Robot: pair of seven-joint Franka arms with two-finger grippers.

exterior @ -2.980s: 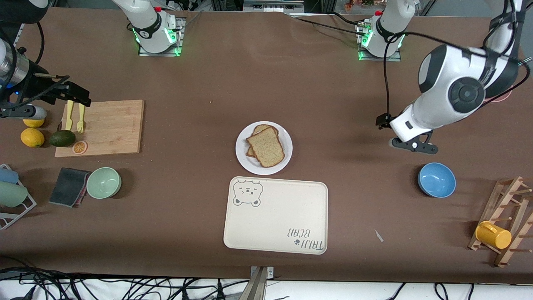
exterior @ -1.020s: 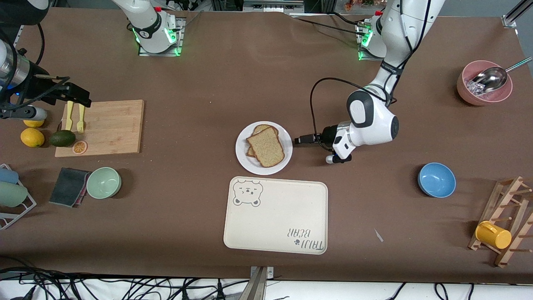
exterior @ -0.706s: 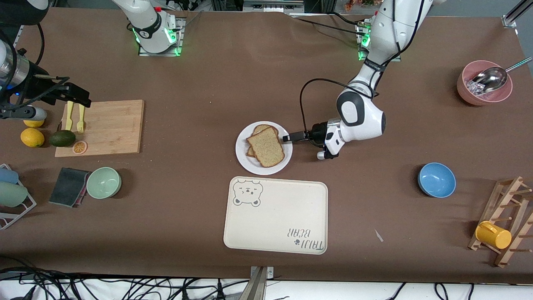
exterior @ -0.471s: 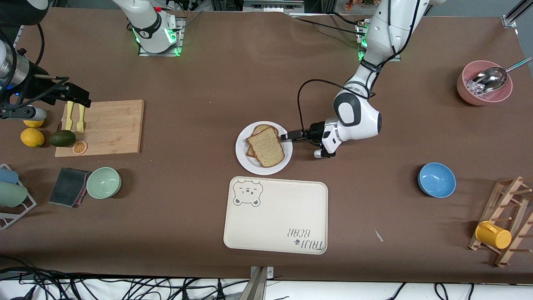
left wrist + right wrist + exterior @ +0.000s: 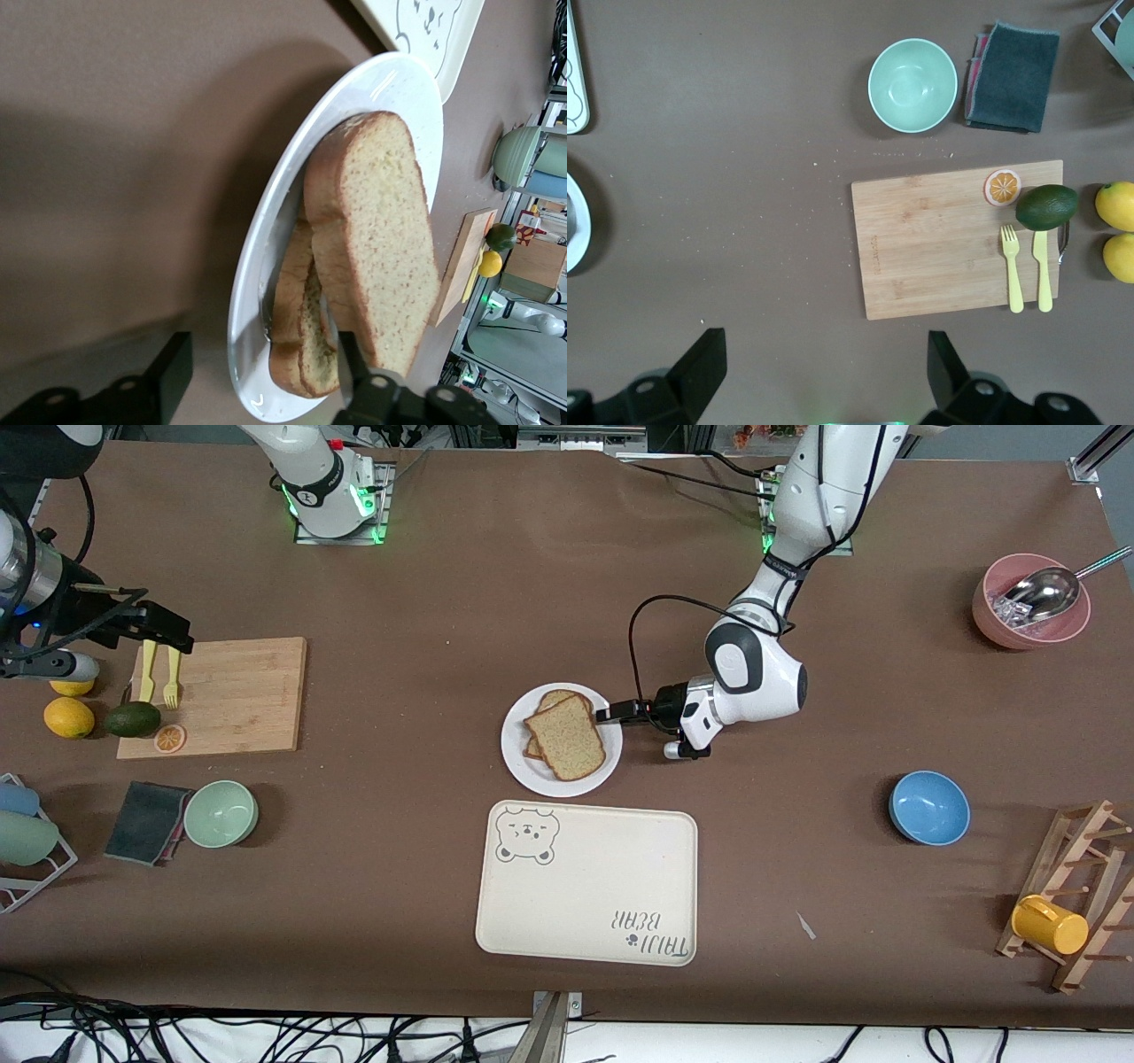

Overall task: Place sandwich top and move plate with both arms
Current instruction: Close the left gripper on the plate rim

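The sandwich top (image 5: 568, 737) already lies on the plate (image 5: 523, 772), resting askew over a lower slice (image 5: 557, 698) whose crust peeps out at the edge farther from the front camera. The bread looks light, soft and easily dented; it would probably slide on the slice below if the plate were tipped or jerked. The plate seems stiff, smooth and likely slippery, with a shallow raised rim that appears the only sensible hold, best taken from two sides so it stays level.

The left gripper (image 5: 608, 715) is low at the plate's rim on the left arm's side. In the left wrist view its fingers (image 5: 350, 367) stand apart, one outside the rim (image 5: 266, 239) above the table and one inside by the bread, not yet clamped. The right gripper (image 5: 164, 631) hangs over the wooden cutting board (image 5: 232, 695) at the right arm's end of the table, waiting, its fingers (image 5: 700, 359) spread wide.

The plate sits mid-table on flat brown covering (image 5: 532, 602), just beside the cream bear-print tray (image 5: 586, 884), which lies nearer the front camera. The right arm's side of the rim looks free of clutter. Well apart are a green bowl (image 5: 221, 813), a dark cloth (image 5: 146, 822), a blue bowl (image 5: 928, 807) and a pink bowl (image 5: 992, 627) with a scoop.
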